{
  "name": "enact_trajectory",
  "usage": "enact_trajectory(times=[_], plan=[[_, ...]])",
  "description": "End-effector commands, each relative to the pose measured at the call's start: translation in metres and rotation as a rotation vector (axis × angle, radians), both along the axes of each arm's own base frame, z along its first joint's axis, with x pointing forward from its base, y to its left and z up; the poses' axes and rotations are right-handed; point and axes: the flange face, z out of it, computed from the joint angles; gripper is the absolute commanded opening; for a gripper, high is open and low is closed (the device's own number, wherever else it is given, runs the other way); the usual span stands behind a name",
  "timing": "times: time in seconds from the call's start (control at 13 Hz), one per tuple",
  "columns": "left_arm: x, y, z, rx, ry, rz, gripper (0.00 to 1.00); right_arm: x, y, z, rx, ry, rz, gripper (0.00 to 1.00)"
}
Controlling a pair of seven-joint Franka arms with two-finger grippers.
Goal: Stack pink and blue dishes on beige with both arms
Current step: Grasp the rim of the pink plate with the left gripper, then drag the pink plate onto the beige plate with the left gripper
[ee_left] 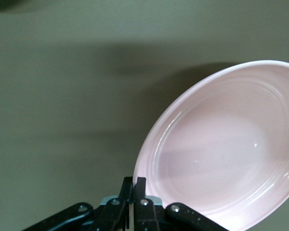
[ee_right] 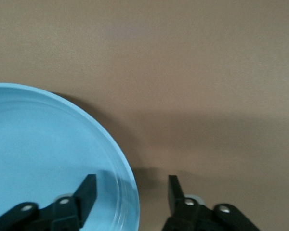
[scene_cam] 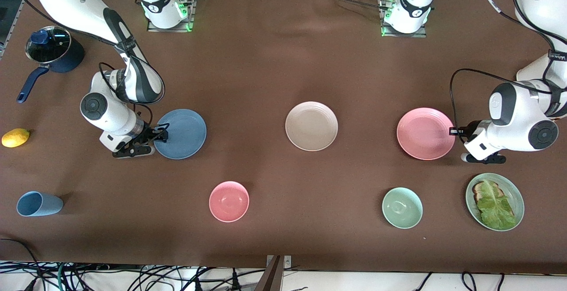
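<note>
My left hand (ee_left: 133, 204) pinches the pink plate (scene_cam: 425, 133) rim thinly and may slip on lifting; my right hand (ee_right: 130, 195), spread astride the blue plate (scene_cam: 180, 133) rim, could push it across the counter (scene_cam: 283, 69).

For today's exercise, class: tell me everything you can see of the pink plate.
The pink plate is flat, round and matte, with faint concentric rings near its rim. It is held above the brown table toward the left arm's end, beside the beige plate. Nothing lies on it. The left tool is shut on its rim, which looks slightly raised in the left wrist view.
</note>
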Motion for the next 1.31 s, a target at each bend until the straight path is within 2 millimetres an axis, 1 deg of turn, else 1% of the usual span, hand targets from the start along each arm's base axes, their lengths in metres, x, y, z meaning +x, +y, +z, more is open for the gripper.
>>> enact_trajectory(times=[0.0, 0.15, 0.23, 0.31, 0.39, 0.54, 0.62, 0.69, 0.85, 0.93, 1.08, 1.16, 1.24], plan=[[0.015, -0.03, 0.054, -0.018, 0.02, 0.036, 0.0, -0.001, -0.003, 0.022, 0.007, 0.027, -0.005, 0.57], [0.02, -0.079, 0.064, -0.001, 0.02, 0.101, 0.0, -0.004, -0.002, 0.026, 0.006, 0.052, -0.012, 0.57], [0.025, -0.102, 0.077, -0.015, -0.001, 0.12, 0.0, -0.006, 0.0, 0.024, 0.005, 0.056, -0.011, 0.57], [0.028, -0.123, 0.085, -0.056, -0.004, 0.166, 0.0, -0.008, 0.0, 0.023, 0.006, 0.061, -0.014, 0.57], [0.029, -0.147, 0.091, -0.072, -0.001, 0.199, 0.0, -0.009, 0.0, 0.023, 0.006, 0.061, -0.012, 0.57], [0.032, -0.193, 0.091, -0.132, 0.023, 0.242, 0.0, -0.011, 0.0, 0.023, 0.006, 0.064, -0.014, 0.57], [0.032, -0.217, 0.087, -0.137, 0.036, 0.245, 0.0, -0.011, 0.0, 0.022, 0.006, 0.064, -0.014, 0.57], [0.028, -0.24, 0.077, -0.132, 0.055, 0.242, 0.0, -0.011, -0.002, 0.021, 0.006, 0.064, -0.017, 0.57], [0.028, -0.279, 0.051, -0.131, 0.049, 0.241, 0.0, -0.011, 0.0, 0.016, 0.006, 0.067, -0.014, 0.53], [0.025, -0.299, 0.038, -0.126, 0.055, 0.242, 0.0, -0.011, 0.0, 0.016, 0.006, 0.067, -0.012, 0.49], [0.026, -0.317, 0.021, -0.133, 0.036, 0.253, 0.0, -0.011, -0.001, 0.006, 0.007, 0.067, -0.014, 0.47], [0.02, -0.335, 0.015, -0.125, 0.043, 0.247, 0.0, -0.011, -0.001, 0.006, 0.01, 0.061, -0.016, 0.45], [0.017, -0.339, 0.006, -0.115, 0.061, 0.265, 0.0, -0.011, 0.002, 0.006, 0.01, 0.061, -0.014, 0.42]])
